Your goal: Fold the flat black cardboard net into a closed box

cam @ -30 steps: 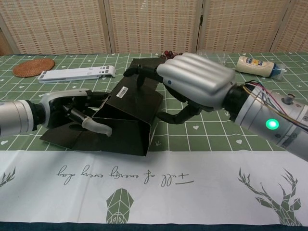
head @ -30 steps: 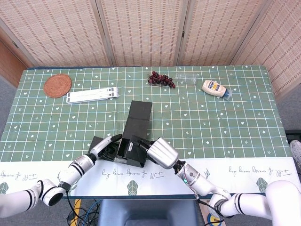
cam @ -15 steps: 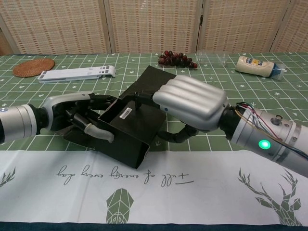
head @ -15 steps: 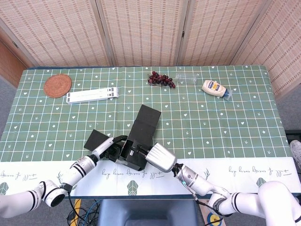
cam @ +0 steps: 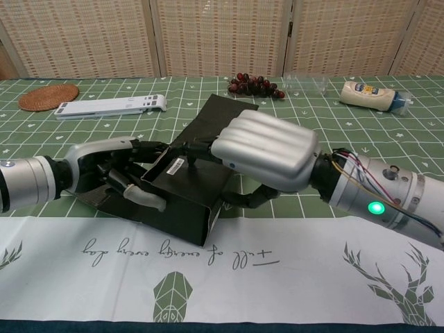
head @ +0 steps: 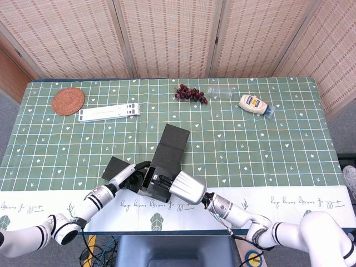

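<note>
Woven-reed folding screen [head: 167, 33] spans 12 o'clock behind the tabletop [head: 267, 150], covered in green grid-print cloth with white hearts and a white printed border at 6 o'clock. Grey floor [head: 8, 111] at 9 o'clock. Even light.

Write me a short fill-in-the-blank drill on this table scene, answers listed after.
1. Both the left hand and the right hand are on the black cardboard ____.
2. The round woven coaster lies in the table's far ____ corner.
3. Beside the clear plastic bottle lies a bunch of dark ____.

Missing words: box; left; grapes
</note>
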`<action>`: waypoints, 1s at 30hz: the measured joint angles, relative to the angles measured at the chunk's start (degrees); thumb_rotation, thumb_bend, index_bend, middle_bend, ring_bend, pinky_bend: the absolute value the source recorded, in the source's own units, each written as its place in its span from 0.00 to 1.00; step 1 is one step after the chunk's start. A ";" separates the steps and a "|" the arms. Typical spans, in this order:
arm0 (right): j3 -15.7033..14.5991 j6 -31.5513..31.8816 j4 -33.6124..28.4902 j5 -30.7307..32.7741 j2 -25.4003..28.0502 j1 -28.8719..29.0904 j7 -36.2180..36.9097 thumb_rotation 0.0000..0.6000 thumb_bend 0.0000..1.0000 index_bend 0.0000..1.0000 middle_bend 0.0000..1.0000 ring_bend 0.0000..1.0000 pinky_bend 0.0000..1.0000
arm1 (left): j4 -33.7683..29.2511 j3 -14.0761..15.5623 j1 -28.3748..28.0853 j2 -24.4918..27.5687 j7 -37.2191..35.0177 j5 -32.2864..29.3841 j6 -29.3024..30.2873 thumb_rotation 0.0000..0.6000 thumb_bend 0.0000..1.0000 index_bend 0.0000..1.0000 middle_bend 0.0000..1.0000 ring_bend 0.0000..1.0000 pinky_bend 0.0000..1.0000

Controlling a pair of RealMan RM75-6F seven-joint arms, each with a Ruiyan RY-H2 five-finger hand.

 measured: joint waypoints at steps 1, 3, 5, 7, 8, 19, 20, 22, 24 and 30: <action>-0.06 0.13 0.31 -0.19 -0.13 0.06 0.23 1.00 0.34 0.21 0.33 0.77 1.00 | 0.02 0.04 0.00 0.00 -0.04 0.03 0.03 1.00 0.13 0.21 0.26 0.63 0.95; -0.19 0.23 0.81 -0.46 -0.39 0.23 0.60 1.00 0.34 0.26 0.35 0.77 1.00 | 0.00 0.07 -0.03 0.05 -0.10 0.03 0.04 1.00 0.13 0.21 0.26 0.63 0.95; -0.19 0.12 1.01 -0.51 -0.46 0.39 0.77 1.00 0.34 0.30 0.36 0.77 1.00 | 0.00 0.09 -0.03 0.07 -0.06 0.00 0.07 1.00 0.13 0.21 0.26 0.63 0.95; -0.15 -0.06 1.10 -0.53 -0.44 0.59 0.96 1.00 0.34 0.33 0.36 0.77 1.00 | -0.03 0.09 -0.06 0.11 -0.11 -0.07 0.02 1.00 0.13 0.21 0.26 0.63 0.95; -0.12 -0.15 1.10 -0.54 -0.41 0.70 1.12 1.00 0.34 0.34 0.36 0.77 1.00 | -0.03 0.10 -0.07 0.11 -0.12 -0.09 0.00 1.00 0.13 0.21 0.26 0.63 0.95; -0.50 -0.79 1.44 -0.73 -0.19 0.98 0.65 1.00 0.34 0.40 0.37 0.77 1.00 | 0.24 0.15 -0.22 -0.12 -0.31 -0.12 -0.05 1.00 0.13 0.21 0.26 0.63 0.95; -0.49 -0.90 1.40 -0.72 -0.15 1.05 0.57 1.00 0.34 0.40 0.37 0.77 1.00 | 0.28 0.15 -0.23 -0.16 -0.35 -0.10 -0.02 1.00 0.13 0.21 0.26 0.63 0.95; -0.42 -0.94 1.35 -0.76 -0.10 1.18 0.41 1.00 0.34 0.40 0.37 0.77 1.00 | 0.34 0.16 -0.28 -0.22 -0.51 0.03 0.07 1.00 0.13 0.20 0.26 0.63 0.95; -0.36 -1.05 1.15 -0.87 -0.01 1.40 0.33 1.00 0.34 0.40 0.37 0.77 1.00 | 0.44 0.15 -0.29 -0.29 -0.61 0.17 0.32 1.00 0.13 0.19 0.24 0.62 0.95; -0.28 -1.48 0.50 -0.99 0.09 1.79 -0.22 1.00 0.34 0.40 0.37 0.77 1.00 | 0.63 0.28 -0.52 -0.29 -1.29 0.55 0.37 1.00 0.13 0.14 0.19 0.62 0.95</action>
